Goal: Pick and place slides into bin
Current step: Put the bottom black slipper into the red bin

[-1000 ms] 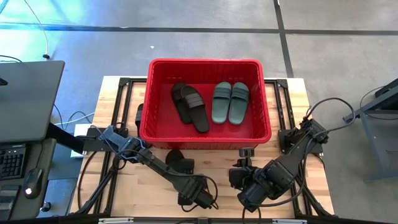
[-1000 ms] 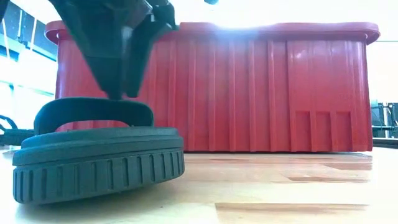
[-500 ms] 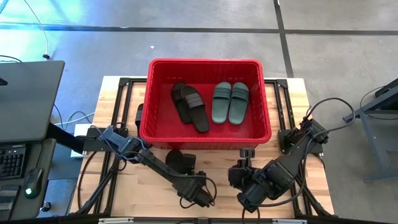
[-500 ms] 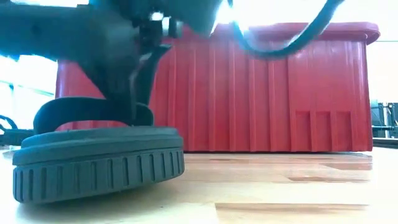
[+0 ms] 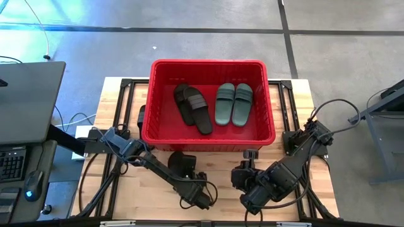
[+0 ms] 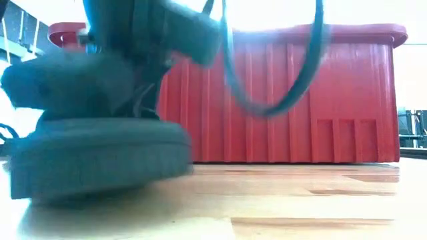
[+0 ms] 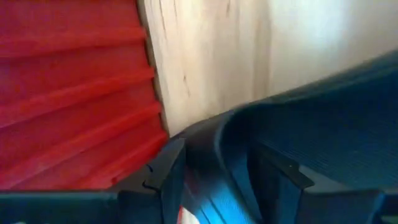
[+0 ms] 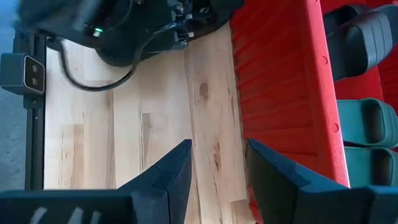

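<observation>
Left wrist view – black slide (image 7: 323, 124) between left claw (image 7: 231, 168) fingers.

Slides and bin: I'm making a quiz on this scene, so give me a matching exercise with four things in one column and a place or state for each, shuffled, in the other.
Things:
1. green slides
2. black slides in the bin
3. black slide on the table
4. right gripper

Places or states:
A. open over bare wood, beside the red bin
B. outside the bin, at the left gripper
C. in the bin, right part in the high view
D. in the bin, left part in the high view

Pairs: 1-C, 2-D, 3-B, 4-A
</observation>
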Controlling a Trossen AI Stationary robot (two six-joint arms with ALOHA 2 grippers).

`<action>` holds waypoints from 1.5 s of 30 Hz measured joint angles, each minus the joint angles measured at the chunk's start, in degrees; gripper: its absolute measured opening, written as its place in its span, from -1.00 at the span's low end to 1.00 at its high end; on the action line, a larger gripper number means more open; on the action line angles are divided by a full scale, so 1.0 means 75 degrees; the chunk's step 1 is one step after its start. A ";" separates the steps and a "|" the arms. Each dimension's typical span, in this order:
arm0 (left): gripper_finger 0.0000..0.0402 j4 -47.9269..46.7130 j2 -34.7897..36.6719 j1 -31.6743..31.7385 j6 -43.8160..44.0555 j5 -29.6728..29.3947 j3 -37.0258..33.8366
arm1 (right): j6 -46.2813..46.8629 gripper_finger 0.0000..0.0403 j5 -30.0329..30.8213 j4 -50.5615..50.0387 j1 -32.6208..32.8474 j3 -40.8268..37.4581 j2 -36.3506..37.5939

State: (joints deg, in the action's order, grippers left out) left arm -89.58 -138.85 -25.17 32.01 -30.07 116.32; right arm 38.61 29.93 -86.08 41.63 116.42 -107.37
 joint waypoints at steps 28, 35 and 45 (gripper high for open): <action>-0.98 -0.0034 0.0176 -0.0344 0.0579 0.0290 0.0757 | 0.0000 -0.31 0.0043 0.0170 -0.0052 0.0000 -0.0003; -0.98 -0.0043 0.0187 -0.0537 0.0526 -0.0702 0.2131 | 0.0002 -0.31 0.0181 0.0304 -0.0105 0.0000 -0.0003; -0.99 -0.0027 0.0881 -0.0696 -0.0061 -0.1636 0.2471 | 0.1117 -0.31 -0.0516 0.0016 0.0249 -0.0003 -0.0003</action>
State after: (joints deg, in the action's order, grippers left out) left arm -89.78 -132.24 -30.39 31.56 -42.34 134.85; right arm 46.98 26.06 -85.97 43.49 116.40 -107.39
